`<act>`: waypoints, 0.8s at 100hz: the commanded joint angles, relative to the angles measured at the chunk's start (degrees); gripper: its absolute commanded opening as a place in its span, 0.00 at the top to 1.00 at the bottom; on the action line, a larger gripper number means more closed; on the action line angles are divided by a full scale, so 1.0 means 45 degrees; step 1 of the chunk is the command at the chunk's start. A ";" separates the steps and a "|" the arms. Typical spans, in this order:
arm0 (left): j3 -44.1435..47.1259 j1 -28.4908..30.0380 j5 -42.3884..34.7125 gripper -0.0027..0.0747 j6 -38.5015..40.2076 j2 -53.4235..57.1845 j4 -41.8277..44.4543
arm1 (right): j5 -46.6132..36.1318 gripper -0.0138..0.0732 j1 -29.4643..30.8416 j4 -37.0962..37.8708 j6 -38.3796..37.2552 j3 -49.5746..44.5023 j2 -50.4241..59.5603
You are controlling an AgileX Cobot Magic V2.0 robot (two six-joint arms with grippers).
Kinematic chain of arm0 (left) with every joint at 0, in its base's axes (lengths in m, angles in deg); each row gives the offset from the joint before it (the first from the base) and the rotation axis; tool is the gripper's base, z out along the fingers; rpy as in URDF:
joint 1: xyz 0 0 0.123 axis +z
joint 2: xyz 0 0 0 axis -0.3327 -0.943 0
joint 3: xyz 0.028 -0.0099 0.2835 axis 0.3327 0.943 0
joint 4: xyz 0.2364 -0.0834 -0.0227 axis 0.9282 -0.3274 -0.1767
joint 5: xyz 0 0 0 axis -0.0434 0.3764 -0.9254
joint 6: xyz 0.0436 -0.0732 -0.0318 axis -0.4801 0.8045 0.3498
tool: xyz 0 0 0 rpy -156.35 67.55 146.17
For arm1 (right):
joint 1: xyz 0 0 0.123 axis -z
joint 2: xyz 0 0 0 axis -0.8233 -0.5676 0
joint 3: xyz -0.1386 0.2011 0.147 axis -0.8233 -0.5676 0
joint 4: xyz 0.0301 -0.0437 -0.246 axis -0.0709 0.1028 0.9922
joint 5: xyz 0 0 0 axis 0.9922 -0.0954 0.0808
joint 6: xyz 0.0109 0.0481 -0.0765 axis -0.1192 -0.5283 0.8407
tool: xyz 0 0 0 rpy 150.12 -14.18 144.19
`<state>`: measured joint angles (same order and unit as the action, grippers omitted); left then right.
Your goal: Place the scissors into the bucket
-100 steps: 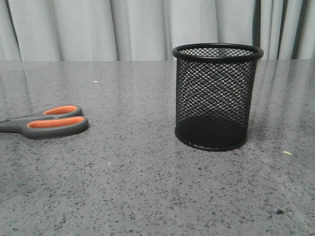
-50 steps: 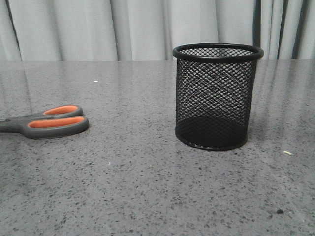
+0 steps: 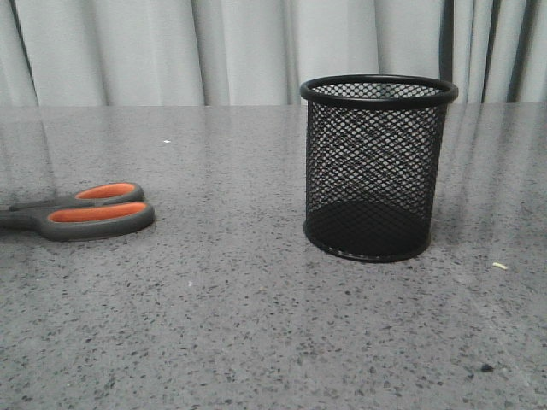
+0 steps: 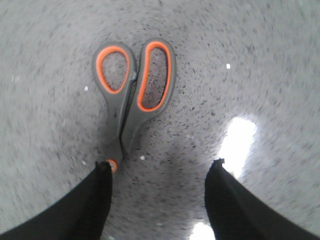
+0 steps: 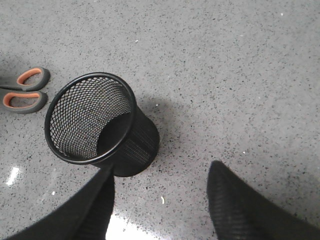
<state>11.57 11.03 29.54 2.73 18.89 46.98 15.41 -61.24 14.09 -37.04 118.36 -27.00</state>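
Grey plastic with bright orange lining the finger loops: that's the scissors (image 3: 81, 211), lying flat on the speckled stone table (image 3: 256, 325) at the left edge of the front view, loops pointing right, blades running out of frame. From the left wrist view the scissors (image 4: 132, 95) sit in the upper middle of the picture, handles closed together, an orange pivot dot right beside one black fingertip (image 4: 102, 172). The left gripper (image 4: 160, 170) hangs part open above them, holding nothing; the scissors lie off toward one finger, not centred in the gap.

Over at centre right of the front view stands the bucket (image 3: 377, 166), black wire mesh with a solid rim and dark base, upright and well apart from the scissors. The right wrist view has the bucket (image 5: 97, 125) at left centre, nothing inside it, with the loops of the scissors (image 5: 25, 90) peeking in at the left edge. The right gripper (image 5: 160, 172) is part open too, nothing held, one finger close by the bucket's base.

Against the frames of a second ago, the front view is unchanged: scissors and bucket sit exactly where they were.
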 commanded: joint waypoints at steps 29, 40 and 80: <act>-0.0468 -0.0114 -0.0412 0.46 -0.2634 -0.2151 -0.0192 | -0.0600 0.41 0.0030 -0.0183 0.0128 0.0419 0.0012; -0.0468 -0.0114 -0.0884 0.46 -0.3307 -0.2548 -0.0192 | -0.0600 0.41 0.0030 -0.0183 0.0128 0.0419 0.0012; -0.0476 -0.0114 -0.1798 0.46 -0.4291 -0.3304 -0.0715 | -0.0578 0.41 0.0030 -0.0183 0.0128 0.0419 0.0012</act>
<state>11.31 11.03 22.95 -16.05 2.80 46.41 15.41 -61.24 14.09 -37.04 118.36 -27.00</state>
